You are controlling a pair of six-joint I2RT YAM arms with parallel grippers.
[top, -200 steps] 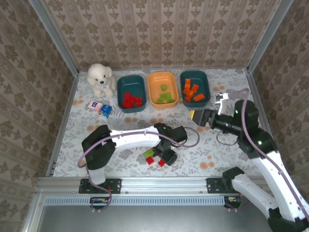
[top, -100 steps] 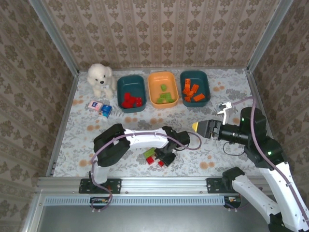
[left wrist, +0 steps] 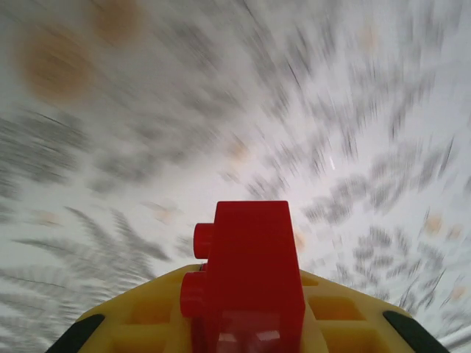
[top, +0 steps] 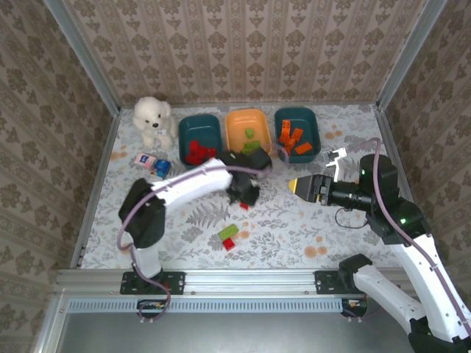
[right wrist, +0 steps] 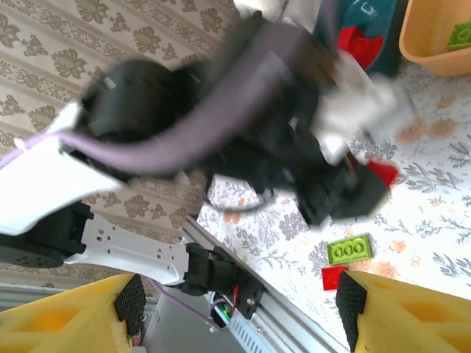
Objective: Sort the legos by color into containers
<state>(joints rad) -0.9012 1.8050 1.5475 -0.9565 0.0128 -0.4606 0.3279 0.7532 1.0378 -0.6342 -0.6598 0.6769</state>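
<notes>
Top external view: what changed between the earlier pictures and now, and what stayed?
The left fingers shut on a red brick from the loose group in front, lifted it and carried it toward the bins. The green brick and a second red brick beside it stayed, as did the bins and bear; the right fingers stay open.

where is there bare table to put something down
Free: the near-right patch between the loose bricks and the right arm; the back-right corner beside the right teal bin. Crowded: the back row from the bear to that bin, and the middle under the left arm.
</notes>
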